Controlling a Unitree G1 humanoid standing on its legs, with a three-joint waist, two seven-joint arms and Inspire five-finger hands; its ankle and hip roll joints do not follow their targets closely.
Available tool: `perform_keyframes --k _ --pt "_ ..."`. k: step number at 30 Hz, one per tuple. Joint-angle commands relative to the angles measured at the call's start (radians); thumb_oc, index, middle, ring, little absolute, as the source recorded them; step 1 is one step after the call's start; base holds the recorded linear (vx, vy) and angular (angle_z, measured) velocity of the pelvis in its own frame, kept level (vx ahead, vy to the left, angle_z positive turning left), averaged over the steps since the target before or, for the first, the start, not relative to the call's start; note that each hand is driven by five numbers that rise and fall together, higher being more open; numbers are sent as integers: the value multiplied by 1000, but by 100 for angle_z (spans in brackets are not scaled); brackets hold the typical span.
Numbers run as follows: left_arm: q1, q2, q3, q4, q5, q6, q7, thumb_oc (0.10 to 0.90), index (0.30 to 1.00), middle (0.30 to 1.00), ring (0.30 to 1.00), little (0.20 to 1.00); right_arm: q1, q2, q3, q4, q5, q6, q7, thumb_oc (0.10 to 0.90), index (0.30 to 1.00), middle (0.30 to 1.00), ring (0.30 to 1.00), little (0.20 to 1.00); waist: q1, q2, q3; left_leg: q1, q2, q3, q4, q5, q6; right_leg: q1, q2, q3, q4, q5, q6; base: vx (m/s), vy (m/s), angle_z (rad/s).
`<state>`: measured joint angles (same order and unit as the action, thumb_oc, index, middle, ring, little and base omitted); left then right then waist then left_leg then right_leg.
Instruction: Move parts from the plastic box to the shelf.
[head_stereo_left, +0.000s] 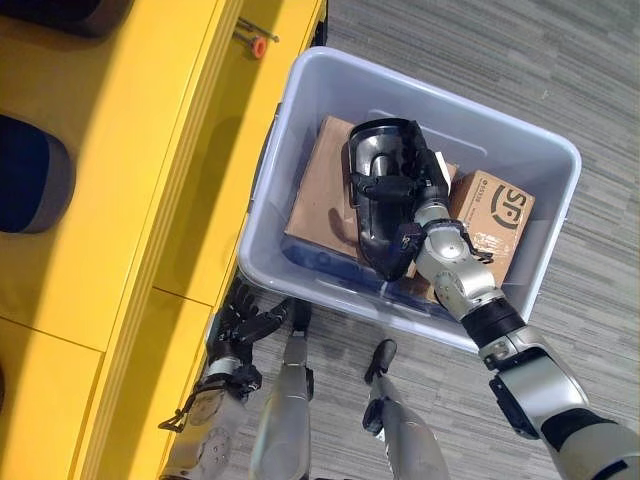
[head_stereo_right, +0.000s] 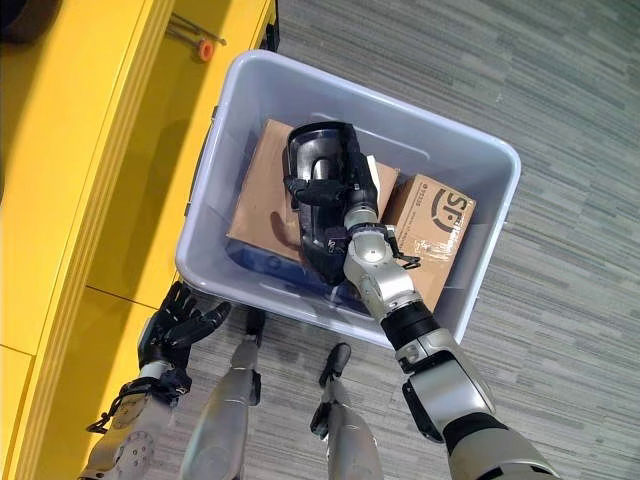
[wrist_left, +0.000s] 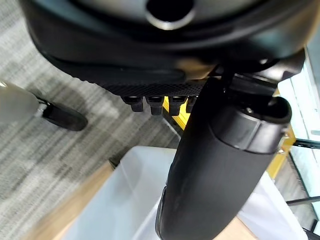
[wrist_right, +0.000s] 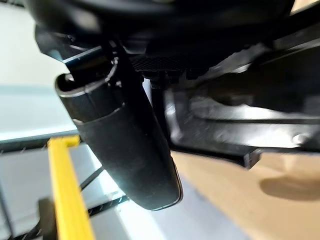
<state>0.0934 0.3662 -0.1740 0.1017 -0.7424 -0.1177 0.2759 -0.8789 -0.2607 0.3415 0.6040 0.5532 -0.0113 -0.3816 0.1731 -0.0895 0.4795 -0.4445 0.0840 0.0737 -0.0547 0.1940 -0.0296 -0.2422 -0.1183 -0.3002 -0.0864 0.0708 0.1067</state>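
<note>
- Our right hand (head_stereo_left: 412, 195) is down inside the plastic box (head_stereo_left: 520, 140), fingers spread at a black moulded part (head_stereo_left: 375, 190); we read that as not yet a grip on it, and the right wrist view shows the dark part (wrist_right: 235, 120) pressed close against the hand.
- The black part lies across a flat brown carton (head_stereo_left: 318, 200) in the box; whether it has lifted clear of the carton we cannot tell.
- Just beside the part, toward the far corner of the box, sits a smaller printed carton (head_stereo_left: 495, 215).
- Our left hand (head_stereo_right: 178, 328) hangs outside the box, by its near wall, fingers spread and loose, holding nothing.
- The yellow shelf (head_stereo_left: 120, 200) runs along the box's other side, close to its wall; dark rounded items (head_stereo_left: 30, 175) already rest on it, though we cannot say what they are.
- Progress, as we judge it: early. The part is not yet grasped, nor out of the box; lifting it out, carrying across and setting down on the shelf remain, and both cartons are still in the box.
</note>
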Motion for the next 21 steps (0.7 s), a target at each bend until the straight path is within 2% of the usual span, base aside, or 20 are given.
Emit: perform_keyframes --k 1,8,12,17,21 --pt "21 15 6 -94 -4 -87 4 900 1000 1000 1000 1000 -161 1 -36 4 -4 -105 -18 900 1000 1000 1000 1000 10 -26 1 59 -3 -11 -17 -66 -12 73 -37 -3 -1 10 58 0 0 0" --pt "4 18 -8 -95 -16 -102 3 900 1000 1000 1000 1000 -216 23 -56 103 16 -109 -24 900 1000 1000 1000 1000 17 -13 25 45 -4 -12 -13 -63 -12 59 -37 3 0 11 56 -12 -1 -1" --pt "-1 27 -23 -106 -24 -113 3 900 1000 1000 1000 1000 -297 44 -46 200 40 -115 -16 900 1000 1000 1000 1000 27 -9 41 14 -1 -10 -5 -62 -15 34 -33 0 0 13 55 -17 -10 -3" --pt "0 27 -25 -107 -22 -117 5 900 1000 1000 1000 1000 -328 48 -26 238 19 -111 -12 900 1000 1000 1000 1000 30 -7 41 -8 -1 -13 -7 -57 -16 15 -31 -2 0 15 53 0 0 0" --pt "-4 27 -23 -99 -15 -128 10 900 1000 1000 1000 1000 -360 61 20 287 -57 -94 2 900 1000 1000 1000 1000 39 -6 41 -35 -6 -21 -8 -54 -16 -2 -29 -8 -1 14 54 1 0 1"
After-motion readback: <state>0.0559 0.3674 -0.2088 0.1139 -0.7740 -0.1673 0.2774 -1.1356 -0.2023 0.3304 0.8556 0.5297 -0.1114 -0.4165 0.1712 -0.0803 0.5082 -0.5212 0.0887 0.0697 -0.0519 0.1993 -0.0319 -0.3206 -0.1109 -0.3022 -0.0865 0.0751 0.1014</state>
